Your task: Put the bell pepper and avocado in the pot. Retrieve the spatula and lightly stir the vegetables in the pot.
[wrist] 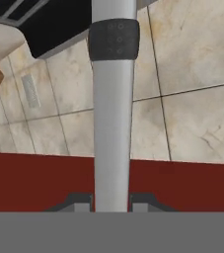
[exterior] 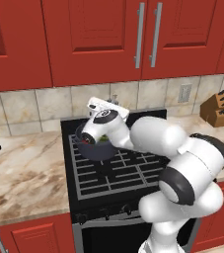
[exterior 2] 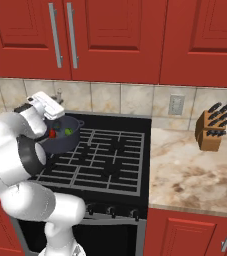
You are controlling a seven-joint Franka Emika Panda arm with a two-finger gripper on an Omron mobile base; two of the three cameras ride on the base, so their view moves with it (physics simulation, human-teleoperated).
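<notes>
Two vegetables are seen inside the pot [exterior: 97, 148] in the left base view, where a glimpse of green shows past the wrist; the pot stands on the rear left grate of the stove [exterior: 118, 173]. The arm is bent over the cooktop with its hand hanging above the pot's mouth, and the gripper [exterior: 101, 129] is largely masked by the wrist housing. A knife block [exterior: 217, 109] stands on the counter [exterior: 24, 173] well to the right.

In the right base view, the bell pepper [exterior 2: 52, 133] and a green item taken to be the avocado [exterior 2: 68, 131] are seen lying side by side in the pot [exterior 2: 62, 135], with a clear gap between them. The white hand is tilted over the pot's far rim. The loading step is therefore judged done.

In the hand view, a pale grey shaft with a dark collar, taken to be the spatula [wrist: 112, 113], is pinched between the two dark fingertips [wrist: 81, 201] and runs away from the camera. The gripper [wrist: 112, 205] is pressed together on it. Tiled backsplash [wrist: 192, 89] and red cabinet [wrist: 39, 180] are seen behind it, so the hand is tipped away from vertical; the blade is not seen.

The stirring step is judged to be in hand. A gentle sweep of the tool's far end among the vegetables is called for, with the grip kept firm and the pot wall not pushed.
</notes>
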